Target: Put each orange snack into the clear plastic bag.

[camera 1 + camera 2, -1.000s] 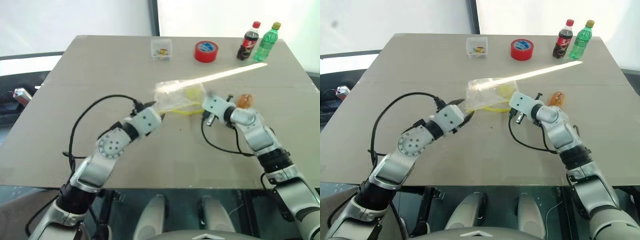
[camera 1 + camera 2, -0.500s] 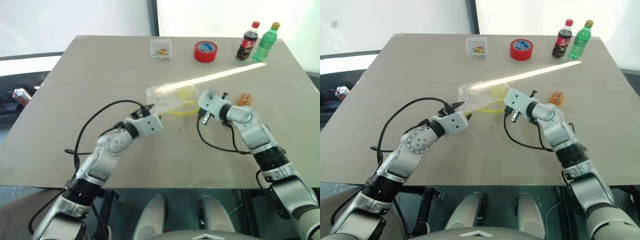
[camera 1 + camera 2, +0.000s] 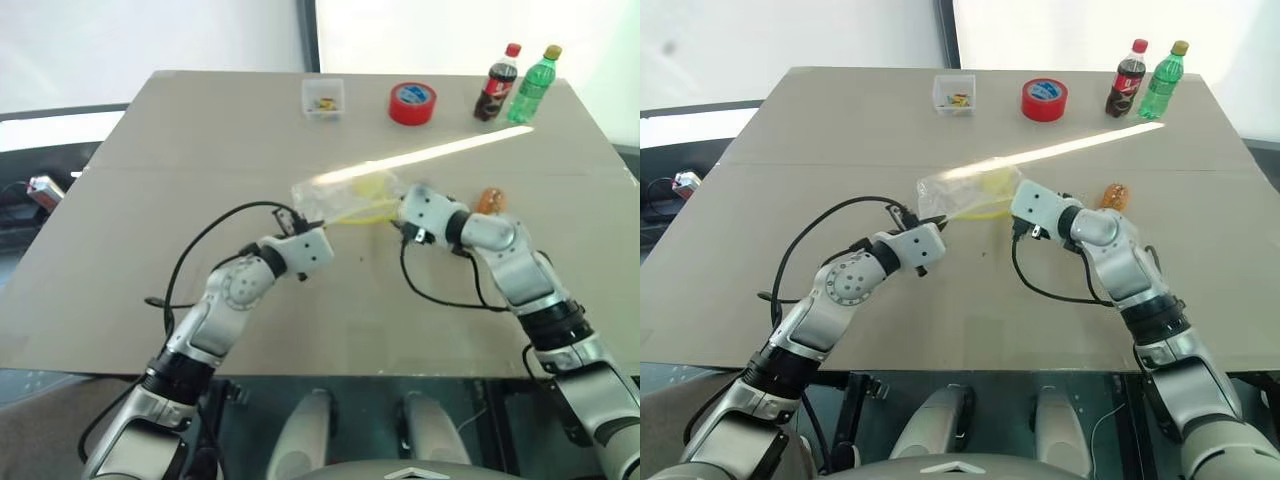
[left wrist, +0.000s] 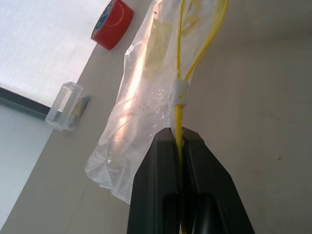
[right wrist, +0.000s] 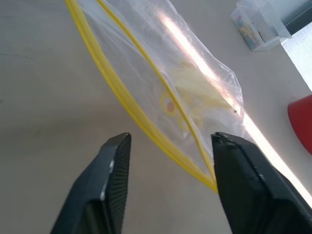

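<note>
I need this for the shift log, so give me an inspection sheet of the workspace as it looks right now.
Surface: tan table, with a bright strip of light across it.
Job's things: clear plastic bag between the claws, its yellow strip pinched; one orange snack on the table beside the right arm.
Clutter: small clear box, red tape roll, cola bottle, green bottle, all along the far edge.
Grippers: left claw shut on the bag's strip; right claw open at the bag's mouth.
Cables: black cable looping from each wrist.
Surroundings: nothing seen.
</note>
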Tool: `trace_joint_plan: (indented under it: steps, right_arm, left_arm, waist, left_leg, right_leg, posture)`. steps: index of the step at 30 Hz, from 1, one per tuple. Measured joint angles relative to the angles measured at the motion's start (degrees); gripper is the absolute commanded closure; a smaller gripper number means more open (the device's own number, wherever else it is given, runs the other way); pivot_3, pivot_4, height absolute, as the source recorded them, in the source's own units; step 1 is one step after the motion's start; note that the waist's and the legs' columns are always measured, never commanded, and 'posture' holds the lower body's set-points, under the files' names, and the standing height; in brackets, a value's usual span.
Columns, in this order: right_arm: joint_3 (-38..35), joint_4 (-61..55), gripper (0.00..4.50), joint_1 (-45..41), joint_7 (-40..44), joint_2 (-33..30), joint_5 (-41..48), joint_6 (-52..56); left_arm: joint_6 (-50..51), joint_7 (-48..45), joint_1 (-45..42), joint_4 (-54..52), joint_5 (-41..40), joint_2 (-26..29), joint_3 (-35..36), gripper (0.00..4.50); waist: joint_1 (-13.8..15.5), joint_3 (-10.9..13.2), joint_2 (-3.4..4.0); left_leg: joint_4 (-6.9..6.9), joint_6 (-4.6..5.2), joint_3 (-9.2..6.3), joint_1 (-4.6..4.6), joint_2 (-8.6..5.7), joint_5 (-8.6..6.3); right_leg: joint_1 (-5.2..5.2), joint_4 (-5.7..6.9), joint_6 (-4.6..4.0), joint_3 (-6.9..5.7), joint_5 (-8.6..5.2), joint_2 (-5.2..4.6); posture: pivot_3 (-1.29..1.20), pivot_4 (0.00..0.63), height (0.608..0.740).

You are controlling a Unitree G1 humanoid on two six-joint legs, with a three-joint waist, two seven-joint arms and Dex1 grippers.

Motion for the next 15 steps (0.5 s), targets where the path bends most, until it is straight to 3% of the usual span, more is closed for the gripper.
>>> trace_joint_plan:
  steps: [3,4,8,10,15]
  right_arm:
    - [-0.78,-3.19,1.81,1.25,-0.6,0.27,0.8,2.29]
    - [-1.66,-4.42,2.06,1.92,-1.0,0.87,1.34,2.99]
    - [-2.25,-7.03,3.51,3.79,-1.81,2.04,2.19,4.16]
    - [-1.76,-6.96,4.44,4.71,-2.13,2.94,2.11,4.56]
    - [-1.39,-6.46,4.44,4.66,-2.83,3.86,2.11,4.74]
  left_arm:
    - [0.18,-0.34,-0.02,0.0,-0.02,-0.15,0.03,4.5]
    - [0.22,-0.54,0.03,0.0,-0.03,-0.2,0.09,4.5]
    - [0.44,-0.92,0.22,0.0,-0.04,-0.76,0.27,4.5]
    - [0.72,-0.96,0.23,-0.01,-0.04,-1.39,0.3,4.5]
    - [1.15,-0.96,0.22,-0.01,-0.03,-2.13,0.34,4.5]
  waist:
    - [-0.01,0.0,0.0]
    - [0.03,0.0,0.0]
    - [0.05,0.0,0.0]
    - [0.04,0.0,0.0]
    - [0.04,0.0,0.0]
  left_leg:
    - [0.0,0.0,-0.03,0.01,0.02,0.0]
    - [0.0,0.0,-0.03,0.0,0.02,0.0]
    - [0.02,0.0,-0.02,0.0,0.02,0.0]
    - [0.02,0.0,-0.02,0.0,0.02,0.0]
    - [0.03,0.0,-0.04,0.01,0.03,0.0]
  right_leg:
    - [0.0,0.02,0.0,0.0,0.0,0.03]
    - [0.0,0.01,0.0,0.0,0.0,0.03]
    - [0.01,0.01,0.0,0.0,0.0,0.03]
    - [0.01,0.02,0.0,0.0,0.0,0.03]
    - [0.01,0.03,0.0,0.0,0.0,0.06]
  posture:
    - [0.0,0.15,0.74]
    - [0.0,0.15,0.74]
    - [0.0,0.15,0.74]
    - [0.0,0.15,0.74]
    - [0.0,0.15,0.74]
